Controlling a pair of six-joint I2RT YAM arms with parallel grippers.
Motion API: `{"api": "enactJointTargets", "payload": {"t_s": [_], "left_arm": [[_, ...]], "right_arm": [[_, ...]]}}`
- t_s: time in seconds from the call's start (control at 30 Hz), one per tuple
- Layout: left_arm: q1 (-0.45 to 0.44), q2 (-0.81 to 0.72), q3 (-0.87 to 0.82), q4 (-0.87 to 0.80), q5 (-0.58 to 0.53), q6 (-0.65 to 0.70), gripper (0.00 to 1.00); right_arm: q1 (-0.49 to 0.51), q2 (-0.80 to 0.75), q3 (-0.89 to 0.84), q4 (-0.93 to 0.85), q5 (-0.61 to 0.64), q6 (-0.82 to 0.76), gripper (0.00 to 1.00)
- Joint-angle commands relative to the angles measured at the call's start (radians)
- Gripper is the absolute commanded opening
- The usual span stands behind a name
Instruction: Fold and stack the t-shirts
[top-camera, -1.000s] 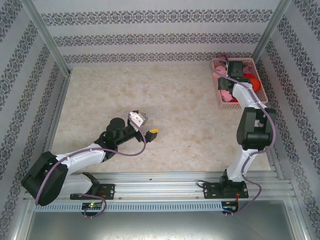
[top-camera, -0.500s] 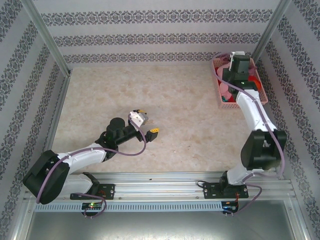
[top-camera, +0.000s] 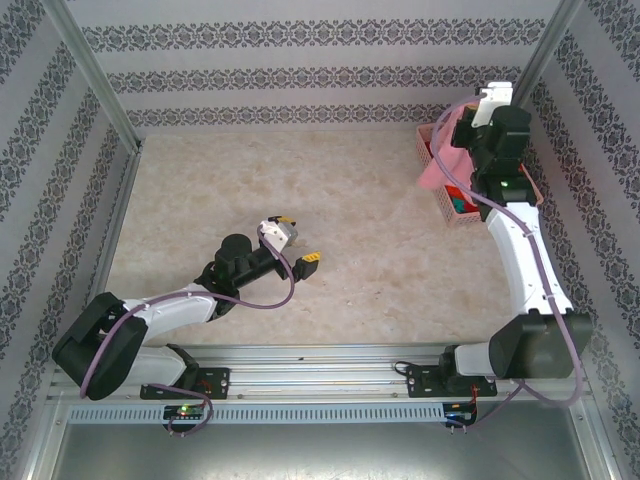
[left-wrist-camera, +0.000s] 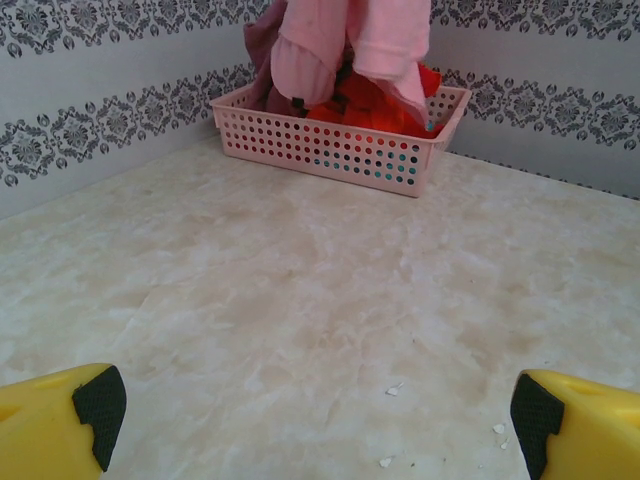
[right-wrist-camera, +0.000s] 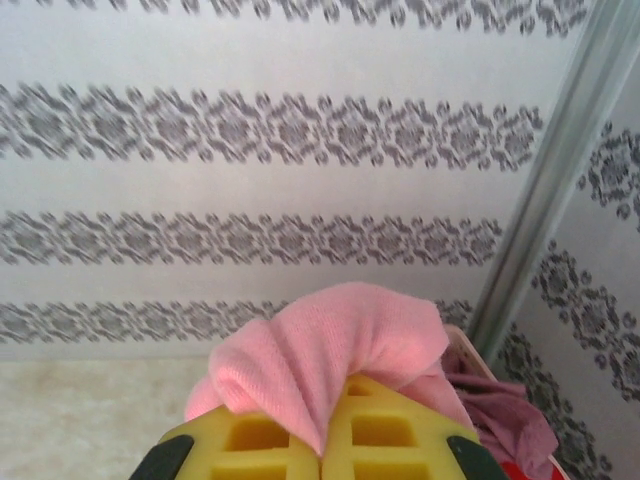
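Since the earlier frame the right hand (right-wrist-camera: 320, 447) has risen out of the pink basket (left-wrist-camera: 330, 152), pinching the light pink t-shirt (top-camera: 440, 166), which hangs over the basket's edge. The left hand (top-camera: 298, 243) is spread above the counter (top-camera: 330, 180). This is the fetching step. Next the shirt probably needs carrying to the middle and laying flat.

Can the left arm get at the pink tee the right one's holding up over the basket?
Doubtful. Nothing lies between, but the light pink t-shirt hangs from the shut right gripper above the basket in the far right corner, a long stretch from the open left gripper at mid-table.
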Motion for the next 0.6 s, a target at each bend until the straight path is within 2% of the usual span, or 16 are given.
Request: {"api": "enactJointTargets", "payload": {"t_s": [0.0, 0.1, 0.2, 0.37, 0.57], "left_arm": [[-0.013, 0.004, 0.011, 0.082, 0.020, -0.029, 1.00], [-0.013, 0.004, 0.004, 0.095, 0.017, -0.035, 1.00], [-0.013, -0.003, -0.006, 0.104, 0.012, -0.044, 1.00], [-0.014, -0.038, -0.028, 0.110, -0.025, -0.046, 1.00], [-0.010, -0.104, -0.067, 0.056, -0.120, -0.016, 1.00]], "right_arm": [[0.020, -0.069, 0.004, 0.143, -0.092, 0.051, 0.00], [0.022, -0.064, 0.025, 0.140, -0.120, 0.074, 0.00], [0.042, -0.065, 0.042, 0.132, -0.202, 0.100, 0.00], [0.159, -0.065, 0.053, 0.125, -0.302, 0.087, 0.00], [0.288, -0.003, 0.072, 0.122, -0.393, 0.112, 0.00]]}}
